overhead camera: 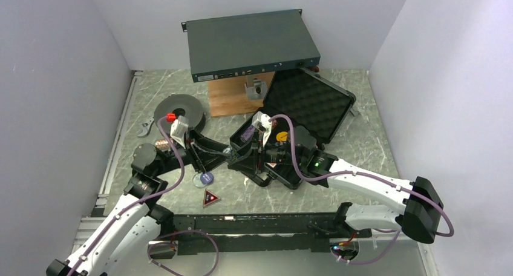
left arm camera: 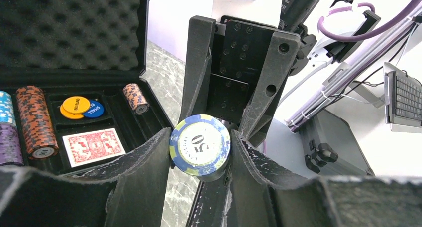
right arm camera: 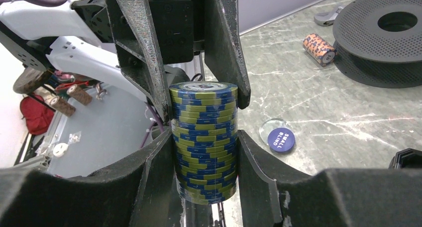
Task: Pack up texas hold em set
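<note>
A roll of blue-yellow poker chips (right arm camera: 204,152) is held in my right gripper, beside the near-left edge of the black case (overhead camera: 284,173). My left gripper (left arm camera: 201,140) is part open around the end whose face reads "50" (left arm camera: 199,143). My right gripper (right arm camera: 204,137) is shut on the roll's side, with the left gripper's fingers (right arm camera: 226,53) still part open around its top. The case lies open with its foam lid (overhead camera: 308,103) raised. It holds chip rolls (left arm camera: 35,120), a red-backed deck (left arm camera: 93,146) and yellow and blue buttons (left arm camera: 75,106).
On the table lie a blue "small blind" button (right arm camera: 281,138), a red-black triangle (overhead camera: 211,198) and an orange-blue chip roll (right arm camera: 318,48) beside the dark spool (right arm camera: 388,33). A grey electronics box (overhead camera: 251,43) on a wooden block (overhead camera: 233,97) stands at the back.
</note>
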{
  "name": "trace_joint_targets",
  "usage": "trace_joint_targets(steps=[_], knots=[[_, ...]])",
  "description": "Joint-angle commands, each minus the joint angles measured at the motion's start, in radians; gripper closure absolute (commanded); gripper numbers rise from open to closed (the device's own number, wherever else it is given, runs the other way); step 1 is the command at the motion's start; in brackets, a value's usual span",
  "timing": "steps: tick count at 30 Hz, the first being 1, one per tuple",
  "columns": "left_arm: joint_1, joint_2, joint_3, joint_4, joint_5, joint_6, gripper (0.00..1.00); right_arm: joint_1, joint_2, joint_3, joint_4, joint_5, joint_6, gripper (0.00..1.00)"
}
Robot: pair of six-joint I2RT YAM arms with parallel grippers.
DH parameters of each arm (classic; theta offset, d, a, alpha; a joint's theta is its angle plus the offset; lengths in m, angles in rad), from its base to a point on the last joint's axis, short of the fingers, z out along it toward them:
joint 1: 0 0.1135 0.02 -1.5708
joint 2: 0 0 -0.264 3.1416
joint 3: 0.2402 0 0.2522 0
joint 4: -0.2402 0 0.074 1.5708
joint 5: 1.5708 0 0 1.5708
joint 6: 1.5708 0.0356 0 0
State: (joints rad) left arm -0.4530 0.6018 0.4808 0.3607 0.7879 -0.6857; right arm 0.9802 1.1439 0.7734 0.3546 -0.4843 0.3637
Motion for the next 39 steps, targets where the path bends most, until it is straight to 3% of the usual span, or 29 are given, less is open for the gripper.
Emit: trace_joint_targets(steps=[1, 17, 21, 22, 24, 28, 30, 32, 33, 35, 39], knots=[[-0.007, 0.002, -0.006, 0.086, 0.052, -0.038, 0.52, -0.003, -0.005, 0.070, 0.188, -0.022, 0.021, 1.00], [-0.007, 0.006, -0.024, 0.080, 0.061, -0.038, 0.45, -0.003, 0.011, 0.073, 0.212, -0.019, 0.020, 1.00], [-0.007, 0.005, -0.024, 0.080, 0.053, -0.039, 0.62, -0.003, 0.011, 0.067, 0.215, -0.019, 0.022, 1.00], [-0.007, 0.004, -0.024, 0.076, 0.047, -0.039, 0.80, -0.003, 0.010, 0.066, 0.214, -0.020, 0.021, 1.00], [-0.007, -0.003, -0.022, 0.067, 0.032, -0.036, 1.00, -0.003, 0.007, 0.064, 0.207, -0.013, 0.021, 1.00], [-0.007, -0.019, -0.019, 0.038, -0.006, -0.027, 1.00, -0.003, -0.003, 0.073, 0.150, 0.035, 0.023, 1.00], [-0.007, -0.029, -0.012, -0.001, -0.057, -0.012, 1.00, -0.003, -0.005, 0.086, 0.098, 0.069, 0.019, 0.80], [-0.007, -0.032, -0.004, -0.032, -0.086, -0.005, 1.00, -0.004, -0.010, 0.094, 0.052, 0.098, 0.011, 0.48], [-0.007, -0.031, -0.001, -0.038, -0.097, -0.005, 1.00, -0.003, -0.014, 0.093, 0.036, 0.107, 0.005, 0.41], [-0.007, -0.031, 0.004, -0.050, -0.123, -0.005, 1.00, -0.003, -0.027, 0.091, -0.004, 0.134, -0.007, 0.32], [-0.007, -0.015, 0.017, -0.058, -0.128, 0.003, 1.00, -0.003, -0.071, 0.079, -0.092, 0.237, -0.032, 0.27]])
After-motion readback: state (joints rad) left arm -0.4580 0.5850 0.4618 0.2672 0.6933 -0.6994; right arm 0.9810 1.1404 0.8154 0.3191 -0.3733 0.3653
